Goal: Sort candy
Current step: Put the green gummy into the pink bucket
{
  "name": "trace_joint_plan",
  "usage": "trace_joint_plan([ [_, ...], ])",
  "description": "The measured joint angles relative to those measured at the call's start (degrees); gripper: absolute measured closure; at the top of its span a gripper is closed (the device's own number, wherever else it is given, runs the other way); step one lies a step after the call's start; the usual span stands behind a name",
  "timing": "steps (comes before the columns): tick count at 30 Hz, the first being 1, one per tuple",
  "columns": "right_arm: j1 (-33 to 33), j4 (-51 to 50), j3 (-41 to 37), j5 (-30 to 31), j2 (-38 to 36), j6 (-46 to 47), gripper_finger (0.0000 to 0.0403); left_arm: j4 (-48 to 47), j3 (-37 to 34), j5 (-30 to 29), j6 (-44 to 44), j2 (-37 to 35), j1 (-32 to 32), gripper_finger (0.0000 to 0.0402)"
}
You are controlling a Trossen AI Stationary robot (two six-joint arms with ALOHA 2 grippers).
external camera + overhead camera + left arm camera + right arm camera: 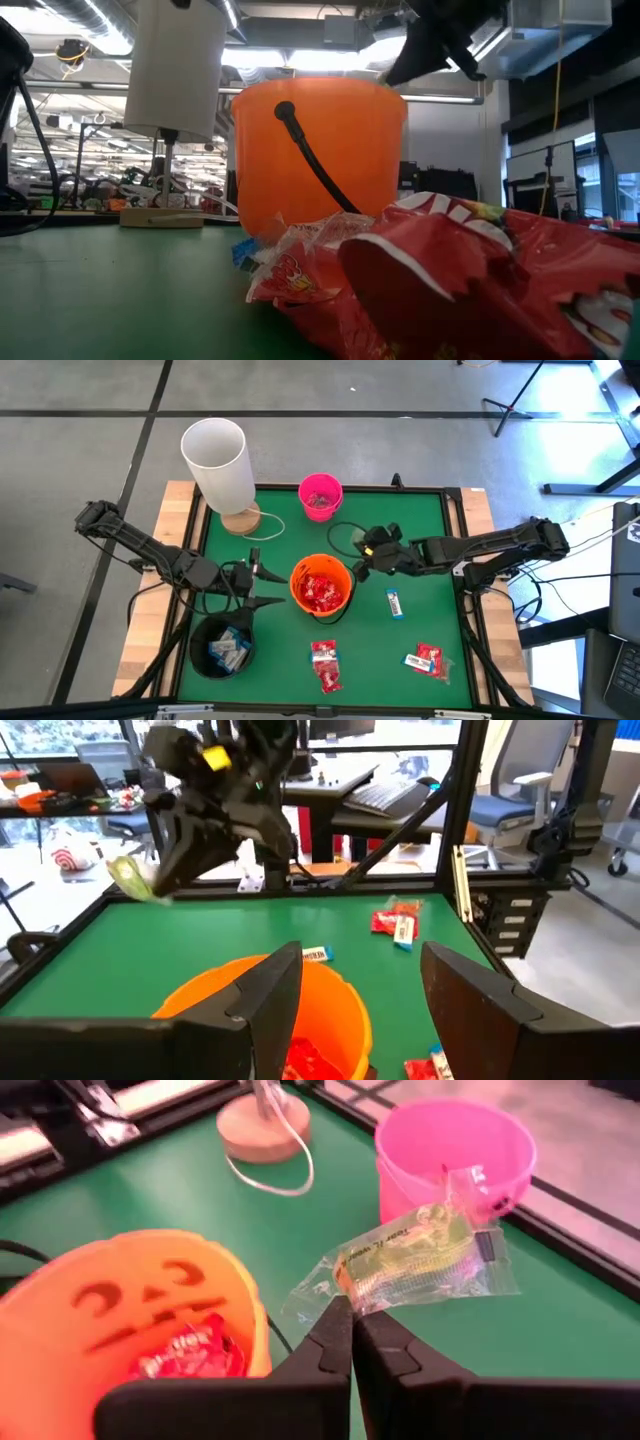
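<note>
Between the orange bucket (322,588) and the pink bucket (320,496), toward the table's far edge: right gripper (352,1318) pinched shut on one corner of a clear crinkly candy packet (420,1255) with yellow-green contents, packet hanging free above the green table (420,530). Looks very light, limp and slippery; film likely to twist and slide out of a corner pinch, so safer gripped across the filled middle or a sealed end seam. Nearer the front edge: one shiny red packet (325,664) in front of the orange bucket, another red packet (425,660) toward the front right corner, and a narrow white-and-blue bar (395,603) just right of the orange bucket. Red ones soft and puffy, best taken at a flat crimped end; bar stiffer, best squeezed across its narrow width. More red packets already inside the orange bucket, blue-and-white ones inside the black bucket (222,648) at the front left. Left gripper (362,990) part open, empty, hovering beside the orange bucket's left side.
</note>
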Motion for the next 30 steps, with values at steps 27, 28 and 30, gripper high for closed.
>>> trace_joint_plan([
  [27, -35.63, 23.29, 6.65, -33.79, 14.16, -10.16, 0.0402, -2.59, -0.02, -0.22, -1.61, 0.01, -0.13, 0.0205],
  [28, -36.10, 22.62, 8.27, -35.01, 15.71, -10.13, 0.0402, -2.59, -0.02, -0.25, -1.63, 0.01, -0.13, 0.0205],
  [30, -36.41, 20.52, 11.93, -36.45, 18.90, -10.44, 0.0402, -2.61, -0.02, -0.25, -1.66, 0.01, -0.13, 0.0205],
])
